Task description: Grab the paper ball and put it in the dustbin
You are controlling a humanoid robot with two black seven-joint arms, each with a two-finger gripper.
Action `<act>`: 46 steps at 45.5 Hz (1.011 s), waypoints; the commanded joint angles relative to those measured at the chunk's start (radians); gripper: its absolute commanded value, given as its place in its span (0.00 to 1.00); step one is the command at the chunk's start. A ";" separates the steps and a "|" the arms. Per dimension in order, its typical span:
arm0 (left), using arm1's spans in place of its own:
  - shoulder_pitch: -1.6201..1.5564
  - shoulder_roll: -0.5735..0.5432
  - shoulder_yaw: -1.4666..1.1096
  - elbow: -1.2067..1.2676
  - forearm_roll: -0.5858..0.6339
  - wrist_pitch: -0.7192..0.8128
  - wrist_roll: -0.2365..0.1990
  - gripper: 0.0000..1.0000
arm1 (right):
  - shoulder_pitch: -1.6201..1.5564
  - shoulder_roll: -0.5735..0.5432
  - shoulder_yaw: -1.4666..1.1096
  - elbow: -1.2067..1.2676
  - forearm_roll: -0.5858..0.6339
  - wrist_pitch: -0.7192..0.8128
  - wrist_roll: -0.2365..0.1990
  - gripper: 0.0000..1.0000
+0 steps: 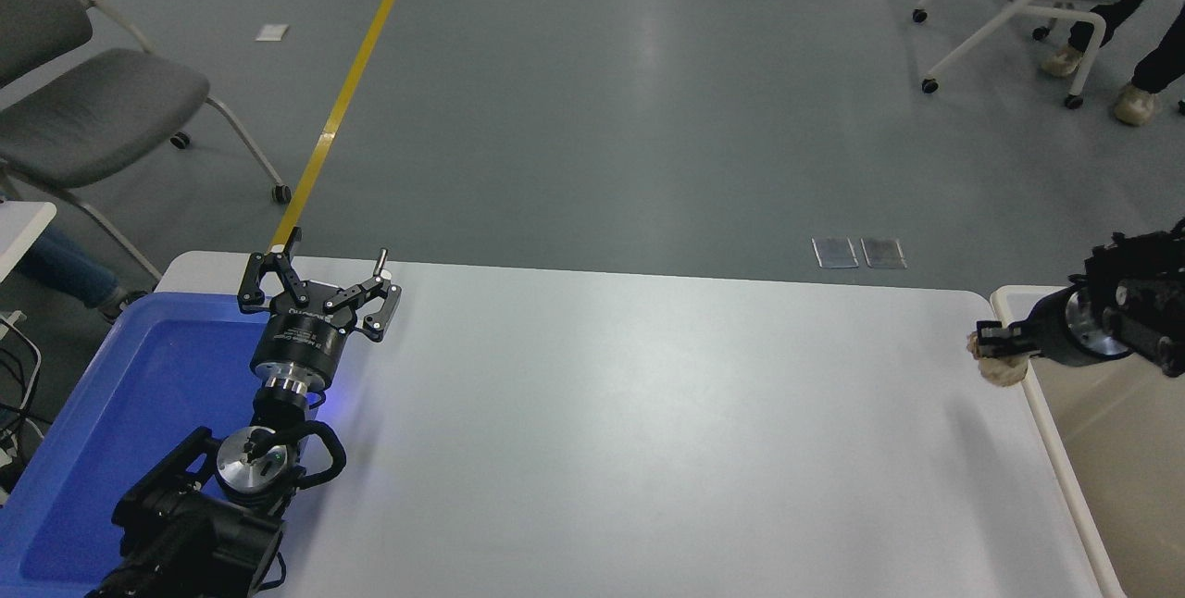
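Note:
My right gripper [995, 343] comes in from the right edge and is shut on the tan paper ball [1000, 367]. It holds the ball in the air above the table's right edge, just left of the rim of the cream-white dustbin [1051, 427]. The dustbin stands at the table's right side, and only its left rim and part of its beige inside show. My left gripper [319, 279] is open and empty, parked at the lower left above the edge of the blue tray.
A blue plastic tray [120, 413] lies at the table's left end. The white table [648, 431] spans the middle. Beyond it are grey floor, a grey chair at far left, and a person's legs beside a white chair at top right.

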 commanded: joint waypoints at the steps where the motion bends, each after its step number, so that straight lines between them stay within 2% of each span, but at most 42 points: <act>1: 0.000 0.000 0.001 0.000 0.001 0.001 0.000 0.99 | 0.294 -0.119 -0.011 0.128 -0.111 0.167 -0.003 0.00; 8: 0.000 0.000 0.001 0.000 0.001 -0.001 0.000 0.99 | 0.472 -0.140 -0.107 0.210 -0.140 0.228 -0.005 0.00; 24: 0.000 0.000 0.001 0.000 0.001 -0.001 0.000 0.99 | 0.736 -0.169 -0.276 0.383 -0.140 0.228 -0.023 0.00; 34: 0.000 0.000 0.001 0.000 0.001 -0.001 0.000 0.99 | 0.726 -0.293 -0.215 0.365 -0.122 0.228 -0.055 0.00; 41: 0.000 0.000 0.001 0.000 0.001 -0.001 0.000 0.99 | 0.598 -0.419 -0.134 0.314 -0.065 0.016 -0.115 0.00; 46: 0.000 0.000 0.001 0.000 0.001 -0.001 0.000 0.99 | 0.448 -0.479 -0.060 0.250 0.059 -0.175 -0.127 0.00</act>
